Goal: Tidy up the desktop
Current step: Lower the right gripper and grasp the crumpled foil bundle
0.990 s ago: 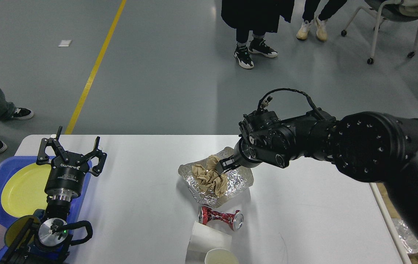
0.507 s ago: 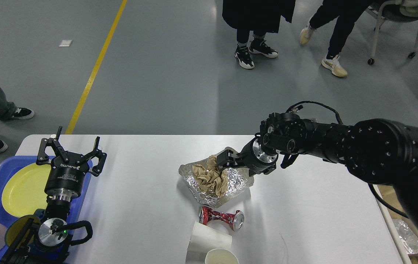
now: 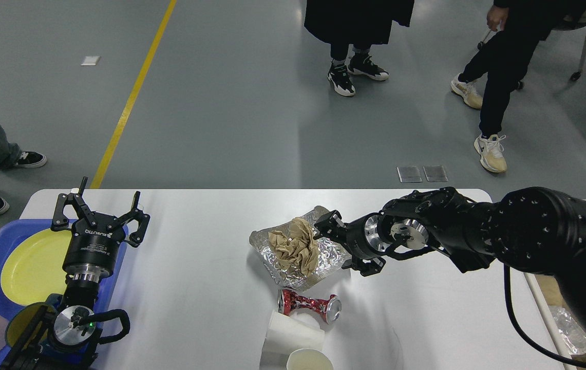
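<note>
since a second ago our right gripper (image 3: 346, 246) has dropped lower and turned side-on, its fingers now spread around the right edge of the foil wrapper (image 3: 298, 252), gripping nothing yet. left gripper (image 3: 98, 213) hangs open, empty, far to its left. the desktop (image 3: 195, 288) lies beneath. we judge closing on the foil comes next.

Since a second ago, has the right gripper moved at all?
Yes. The right gripper has dropped from above the foil tray to its right side, jaws open around the edge; the tray stayed put.
</note>
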Action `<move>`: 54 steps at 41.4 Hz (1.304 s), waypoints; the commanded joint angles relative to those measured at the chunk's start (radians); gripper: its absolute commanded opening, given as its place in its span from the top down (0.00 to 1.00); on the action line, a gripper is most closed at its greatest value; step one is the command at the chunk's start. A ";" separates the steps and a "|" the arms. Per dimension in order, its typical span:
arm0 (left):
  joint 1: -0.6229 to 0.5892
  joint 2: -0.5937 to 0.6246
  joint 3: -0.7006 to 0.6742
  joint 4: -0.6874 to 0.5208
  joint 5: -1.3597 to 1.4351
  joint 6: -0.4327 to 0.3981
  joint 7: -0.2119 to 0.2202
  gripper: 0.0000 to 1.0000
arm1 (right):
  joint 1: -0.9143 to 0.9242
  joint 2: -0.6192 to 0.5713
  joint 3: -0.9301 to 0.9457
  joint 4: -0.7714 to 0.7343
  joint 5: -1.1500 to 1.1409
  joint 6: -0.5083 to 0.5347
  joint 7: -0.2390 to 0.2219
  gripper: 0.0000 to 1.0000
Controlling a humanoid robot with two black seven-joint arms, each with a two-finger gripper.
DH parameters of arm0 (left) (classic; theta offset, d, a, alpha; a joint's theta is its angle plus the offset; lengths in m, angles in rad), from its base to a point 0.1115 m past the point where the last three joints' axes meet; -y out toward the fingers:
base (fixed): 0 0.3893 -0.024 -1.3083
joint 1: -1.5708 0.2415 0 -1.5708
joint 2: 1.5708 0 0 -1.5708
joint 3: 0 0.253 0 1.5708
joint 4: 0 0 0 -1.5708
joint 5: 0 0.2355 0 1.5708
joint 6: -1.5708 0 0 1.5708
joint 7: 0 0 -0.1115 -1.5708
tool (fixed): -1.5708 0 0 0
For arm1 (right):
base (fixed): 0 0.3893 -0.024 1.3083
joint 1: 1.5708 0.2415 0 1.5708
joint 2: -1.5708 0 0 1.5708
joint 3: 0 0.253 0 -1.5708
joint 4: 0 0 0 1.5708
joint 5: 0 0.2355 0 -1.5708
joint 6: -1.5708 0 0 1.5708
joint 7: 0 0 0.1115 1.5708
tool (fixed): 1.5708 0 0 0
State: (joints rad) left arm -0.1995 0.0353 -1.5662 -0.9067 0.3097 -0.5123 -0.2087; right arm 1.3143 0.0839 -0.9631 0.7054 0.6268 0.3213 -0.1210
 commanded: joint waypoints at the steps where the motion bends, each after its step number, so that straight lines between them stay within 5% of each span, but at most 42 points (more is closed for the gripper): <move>1: 0.000 0.000 0.000 0.000 0.000 0.000 0.000 0.03 | -0.003 -0.003 0.006 0.011 0.074 -0.041 -0.069 0.09; 19: 0.000 0.000 0.000 0.000 0.000 0.000 0.000 0.03 | -0.107 0.000 0.052 -0.024 0.218 -0.235 -0.071 0.10; 54: 0.000 -0.001 0.000 0.000 0.000 0.000 0.000 0.03 | -0.184 0.062 0.165 -0.155 0.166 -0.234 -0.072 0.07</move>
State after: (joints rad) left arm -0.1994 0.0351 -1.5662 -0.9067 0.3099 -0.5123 -0.2086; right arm 1.1473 0.1259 -0.8034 0.5805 0.8049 0.0869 -0.1917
